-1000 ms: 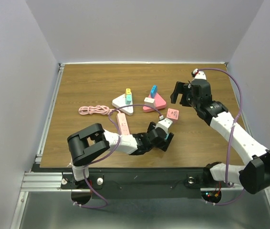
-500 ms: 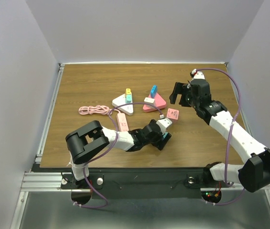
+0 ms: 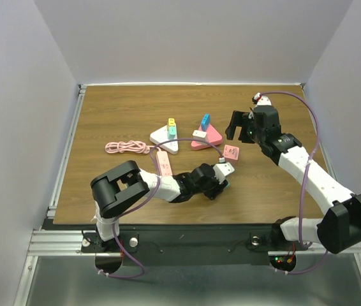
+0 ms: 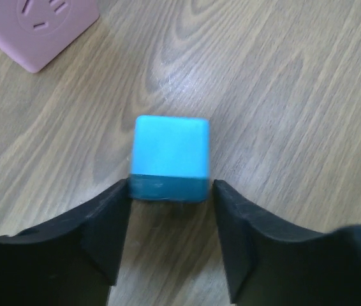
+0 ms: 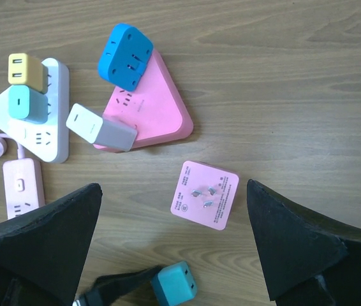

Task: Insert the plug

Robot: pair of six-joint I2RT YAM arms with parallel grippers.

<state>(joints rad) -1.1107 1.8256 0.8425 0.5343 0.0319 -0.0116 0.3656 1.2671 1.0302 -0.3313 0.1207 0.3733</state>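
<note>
**Turquoise plug pinched in your left jaws at the near edge**

Start at the left edge of the desk. A coiled pink cable lies there, with a pink power strip just to its right, pointing toward the near edge. Behind the strip sits a white triangular socket block with a yellow plug and a teal plug seated in it.

Near the middle of the near edge, your left jaws are closed on the turquoise cube plug. Both fingers press the sides of its near end.

Further back, toward the desk's centre, a pink triangular socket block carries a blue plug and a white-and-grey adapter. A pink square plug lies prongs-up just beyond the turquoise one, not touching it.

Toward the right edge, your right jaws hang spread wide and hold nothing. In the right wrist view the pink square plug shows between the two fingers.
</note>
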